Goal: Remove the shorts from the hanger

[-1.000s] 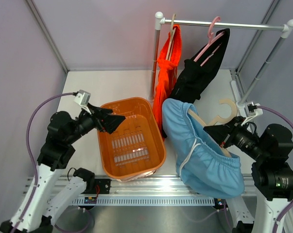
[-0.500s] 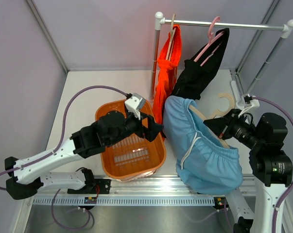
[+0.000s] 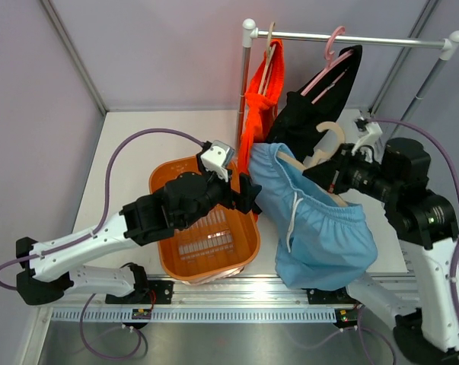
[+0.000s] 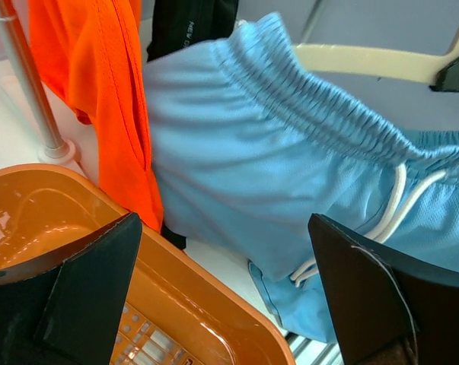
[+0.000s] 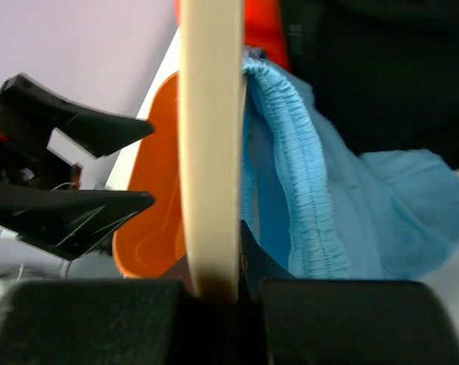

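My right hand (image 3: 323,177) is pinched on the cream hanger (image 3: 326,135), which carries the light blue shorts (image 3: 320,236) at 3 o'clock of the orange basket (image 3: 162,228). My left hand (image 3: 247,195) is spread wide, just beside the waistband's 9 o'clock edge. Best approach, imo: bite deep on the elastic, not the drawstring (image 3: 292,220), then pull twd 7 o'clock w/ the right hand firm. The orange shorts (image 3: 261,106) & black shorts (image 3: 313,114) hang at 12.
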